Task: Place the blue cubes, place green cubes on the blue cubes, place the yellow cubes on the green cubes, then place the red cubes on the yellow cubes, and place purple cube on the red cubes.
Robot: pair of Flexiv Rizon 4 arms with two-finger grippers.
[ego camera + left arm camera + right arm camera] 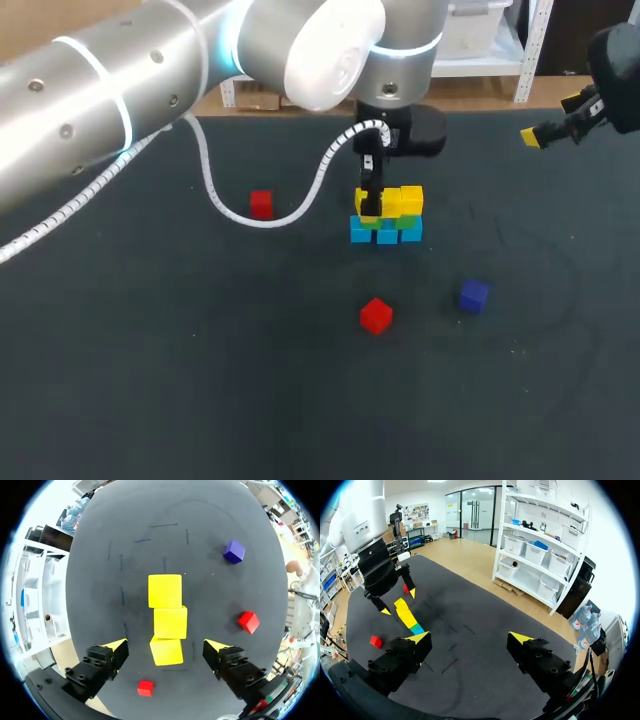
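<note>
- Our left gripper [166,647] hangs above the stack [400,212] with its fingers wide apart; the nearest yellow cube lies between them, and neither finger touches it
- In the left wrist view we see three yellow cubes [170,622] from above, side by side in one row
- In the head view the yellow cubes are the top layer, on green cubes [410,222], which sit on blue cubes [388,235] on the table [150,380]
- One red cube [261,204] lies to the left of the stack, well apart from it; another red cube [376,315] lies in front of the stack, on the side nearer to us
- The purple cube [473,295] lies on the table to the right of this second red cube, also apart from the stack
- Our right gripper [469,639] is in the air at the far right side, well apart from the stack, with its fingers wide and holding nothing
</note>
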